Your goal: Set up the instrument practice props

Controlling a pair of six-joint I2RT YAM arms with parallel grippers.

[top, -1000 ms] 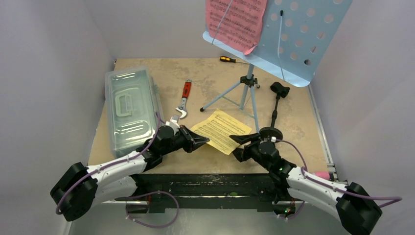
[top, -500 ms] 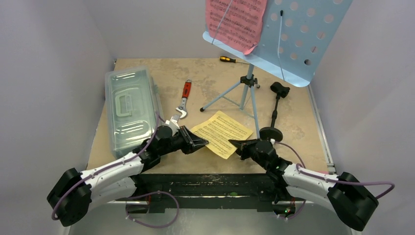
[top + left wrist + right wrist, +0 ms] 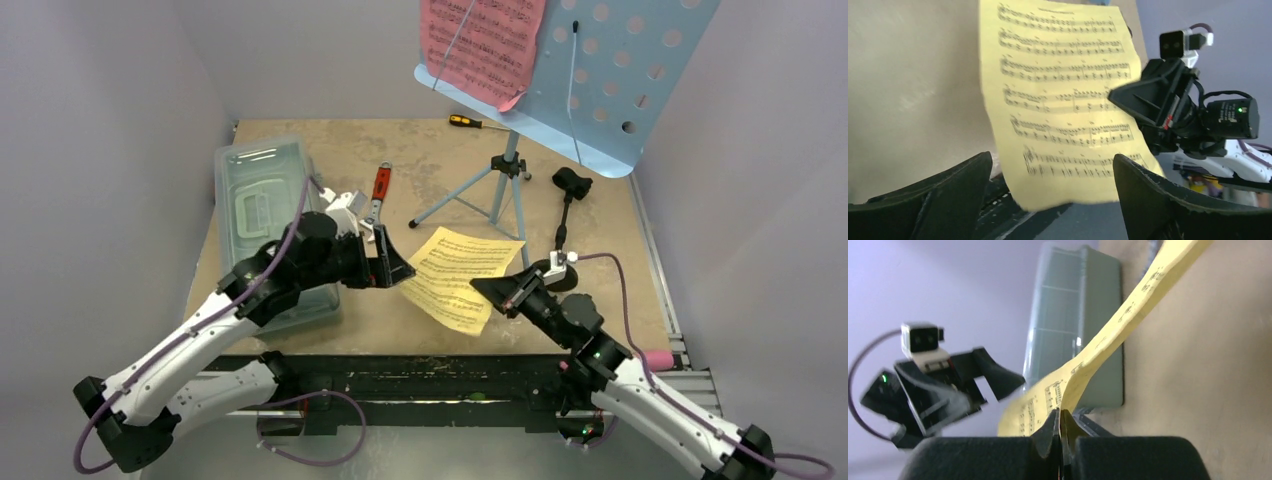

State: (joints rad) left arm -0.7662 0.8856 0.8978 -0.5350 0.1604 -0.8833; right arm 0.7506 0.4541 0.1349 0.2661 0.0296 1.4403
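The right hand (image 3: 480, 288) is pinched tight on the right edge of the yellow sheet-music page (image 3: 462, 272), which curls up over the counter (image 3: 430, 150) in front of the blue music stand (image 3: 615, 70). The left hand (image 3: 396, 268) gapes wide beside the page, gripping nothing.

The table (image 3: 350, 150) is seen from high above and behind. Each wrist view is taken close along its own fingers (image 3: 938, 200), facing the other; the yellow sheet (image 3: 460, 278) is shared by all three
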